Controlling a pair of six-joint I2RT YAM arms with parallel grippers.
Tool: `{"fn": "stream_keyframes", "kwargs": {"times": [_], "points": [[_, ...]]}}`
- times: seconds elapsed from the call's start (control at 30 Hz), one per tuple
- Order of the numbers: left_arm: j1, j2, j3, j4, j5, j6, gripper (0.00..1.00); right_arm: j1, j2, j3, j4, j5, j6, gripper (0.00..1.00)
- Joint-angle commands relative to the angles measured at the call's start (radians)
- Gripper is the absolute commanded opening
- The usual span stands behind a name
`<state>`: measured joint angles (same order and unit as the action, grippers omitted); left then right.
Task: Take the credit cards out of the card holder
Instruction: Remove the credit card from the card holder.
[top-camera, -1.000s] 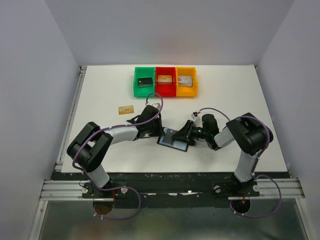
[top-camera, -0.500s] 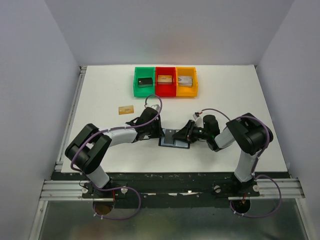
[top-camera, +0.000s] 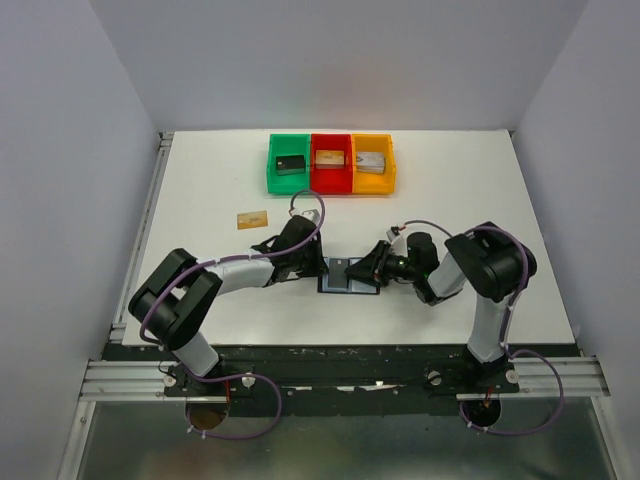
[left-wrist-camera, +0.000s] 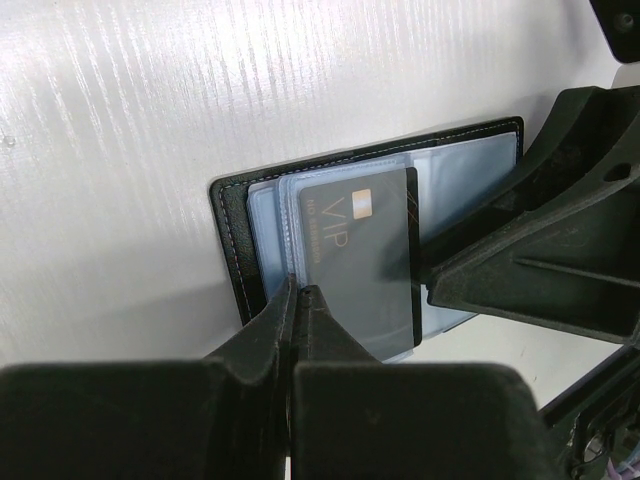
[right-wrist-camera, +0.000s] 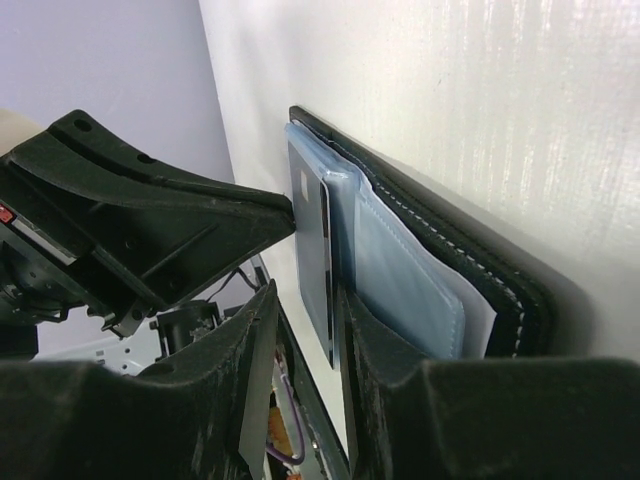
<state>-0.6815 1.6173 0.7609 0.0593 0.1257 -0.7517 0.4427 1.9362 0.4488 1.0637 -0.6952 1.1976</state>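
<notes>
Black card holder (top-camera: 349, 277) lay open on surface (top-camera: 460, 200) at near centre | grey VIP card (left-wrist-camera: 360, 260) rested on its inner pockets | left end effector (left-wrist-camera: 297, 296) pinched closed on card's near edge | right end effector (right-wrist-camera: 303, 330) narrow, straddling card's edge; grip indeterminate
</notes>
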Motion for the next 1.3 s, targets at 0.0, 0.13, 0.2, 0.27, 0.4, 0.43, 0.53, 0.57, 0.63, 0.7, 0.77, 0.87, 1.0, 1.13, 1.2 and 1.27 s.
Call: {"fn": "stream_keyframes", "kwargs": {"times": [0.0, 0.13, 0.2, 0.27, 0.4, 0.43, 0.53, 0.57, 0.63, 0.7, 0.77, 0.87, 1.0, 1.13, 1.2, 1.27], "points": [[-0.038, 0.015, -0.026, -0.065, 0.018, 0.003, 0.0, 0.001, 0.046, -0.002, 0.116, -0.004, 0.039, 0.38], [-0.046, 0.016, -0.028, -0.065, 0.02, 0.005, 0.0, 0.001, 0.063, 0.001, 0.156, -0.015, 0.059, 0.38], [-0.047, 0.016, -0.028, -0.041, 0.023, 0.008, 0.0, 0.001, 0.067, 0.004, 0.162, -0.021, 0.063, 0.38], [-0.047, 0.016, -0.026, -0.036, 0.025, 0.009, 0.0, 0.001, 0.072, 0.014, 0.163, -0.03, 0.063, 0.38], [-0.05, 0.015, -0.026, -0.03, 0.028, 0.011, 0.0, 0.001, 0.07, 0.018, 0.16, -0.04, 0.063, 0.38], [-0.05, 0.012, -0.028, -0.032, 0.023, 0.011, 0.0, 0.001, 0.066, 0.013, 0.156, -0.037, 0.056, 0.38], [-0.049, -0.008, -0.034, -0.038, 0.006, 0.011, 0.0, 0.001, 0.035, 0.001, 0.105, -0.017, 0.024, 0.29], [-0.049, -0.014, -0.034, -0.039, 0.002, 0.011, 0.0, 0.001, 0.026, -0.002, 0.088, -0.012, 0.01, 0.27], [-0.049, -0.023, -0.032, -0.044, -0.006, 0.015, 0.0, 0.002, 0.006, -0.004, 0.052, -0.007, -0.012, 0.21], [-0.049, -0.023, -0.031, -0.049, -0.009, 0.014, 0.0, 0.001, -0.002, -0.004, 0.03, -0.004, -0.024, 0.18], [-0.05, -0.022, -0.029, -0.05, -0.011, 0.017, 0.0, 0.001, -0.003, -0.002, 0.025, -0.006, -0.027, 0.16], [-0.049, -0.022, -0.023, -0.056, -0.014, 0.018, 0.0, 0.001, -0.008, 0.001, 0.007, -0.004, -0.038, 0.12], [-0.049, -0.028, -0.025, -0.058, -0.023, 0.018, 0.0, 0.001, -0.02, -0.002, -0.014, 0.0, -0.053, 0.08], [-0.049, -0.03, -0.021, -0.082, -0.034, 0.02, 0.0, -0.001, -0.039, -0.002, -0.054, 0.005, -0.079, 0.02], [-0.047, -0.025, -0.02, -0.09, -0.041, 0.017, 0.0, -0.002, -0.057, -0.001, -0.102, 0.011, -0.104, 0.01], [-0.047, -0.025, -0.018, -0.096, -0.044, 0.015, 0.0, -0.001, -0.083, 0.001, -0.154, 0.017, -0.131, 0.0]]}}
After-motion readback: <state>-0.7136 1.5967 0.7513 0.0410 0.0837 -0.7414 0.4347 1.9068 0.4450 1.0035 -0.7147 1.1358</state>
